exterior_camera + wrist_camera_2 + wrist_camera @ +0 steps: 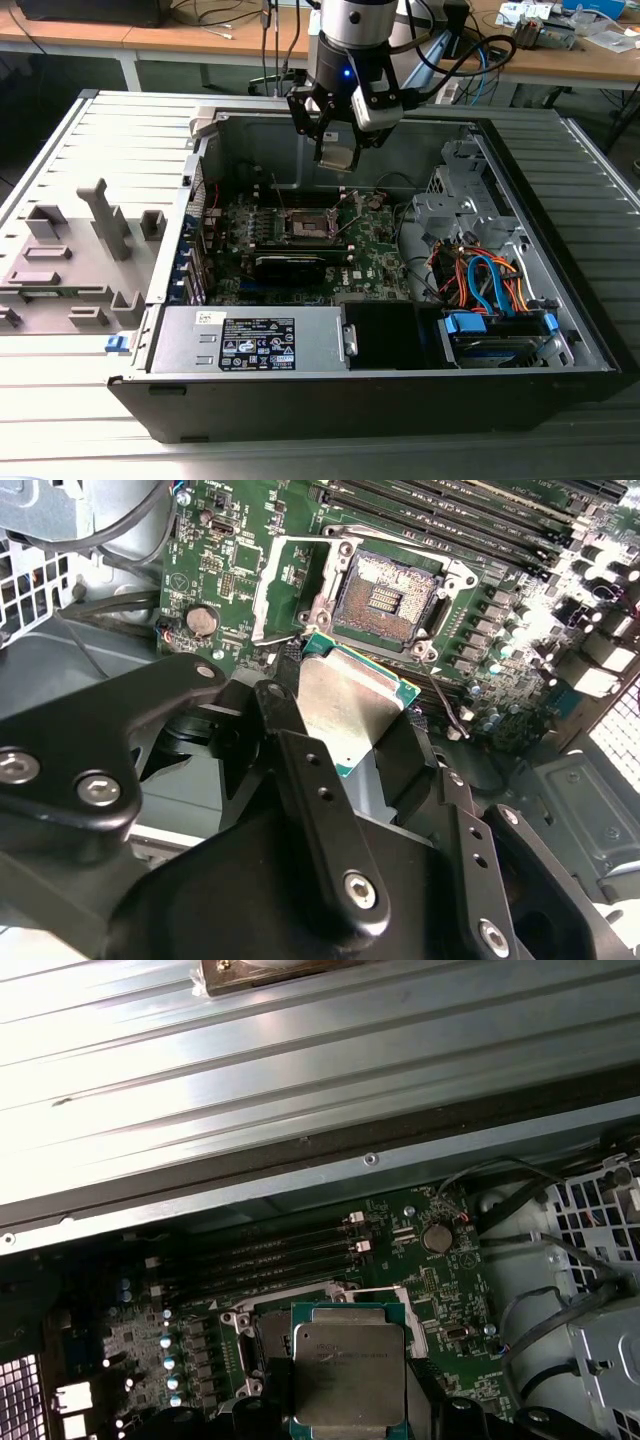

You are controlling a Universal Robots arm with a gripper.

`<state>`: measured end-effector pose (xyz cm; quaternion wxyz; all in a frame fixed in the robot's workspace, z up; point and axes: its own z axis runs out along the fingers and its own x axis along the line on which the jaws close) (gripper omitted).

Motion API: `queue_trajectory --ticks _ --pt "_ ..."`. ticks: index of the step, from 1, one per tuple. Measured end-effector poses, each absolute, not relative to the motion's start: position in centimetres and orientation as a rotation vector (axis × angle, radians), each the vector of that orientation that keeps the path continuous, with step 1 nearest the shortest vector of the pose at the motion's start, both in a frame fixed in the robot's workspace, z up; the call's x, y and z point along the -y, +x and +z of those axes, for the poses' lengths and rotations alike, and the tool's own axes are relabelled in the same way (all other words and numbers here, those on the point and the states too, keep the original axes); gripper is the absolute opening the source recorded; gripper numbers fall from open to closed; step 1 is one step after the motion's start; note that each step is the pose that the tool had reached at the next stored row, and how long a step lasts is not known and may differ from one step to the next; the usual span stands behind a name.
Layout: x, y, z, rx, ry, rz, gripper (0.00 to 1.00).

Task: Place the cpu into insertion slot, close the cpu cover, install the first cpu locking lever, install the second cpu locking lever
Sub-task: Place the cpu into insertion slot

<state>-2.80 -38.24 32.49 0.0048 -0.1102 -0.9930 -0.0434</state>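
My gripper (335, 148) hangs over the open computer case, shut on the cpu (338, 157), a small silvery square chip. It is above and slightly behind the insertion slot (305, 223) in the exterior view. In the second wrist view the cpu (345, 705) sits tilted between two black fingers (290, 730), just short of the dark insertion slot (385, 598). The cpu cover (285, 590) is swung open beside the slot, and a thin lever rod (447, 708) sticks out past it. In the first wrist view the cpu (348, 1368) hides most of the slot (262, 1332).
A long black card (290, 265) lies just in front of the slot. Memory slots (260, 1255) run beside it. A power supply (250, 340) and a drive bay with orange and blue cables (490, 285) fill the case's near side. A grey fixture (70, 255) stands at the exterior view's left.
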Motion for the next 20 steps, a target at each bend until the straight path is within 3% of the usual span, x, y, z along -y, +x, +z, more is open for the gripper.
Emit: queue_trajectory --ticks 20 --pt "38.24 -2.80 32.33 3.108 -0.368 -0.136 0.54"
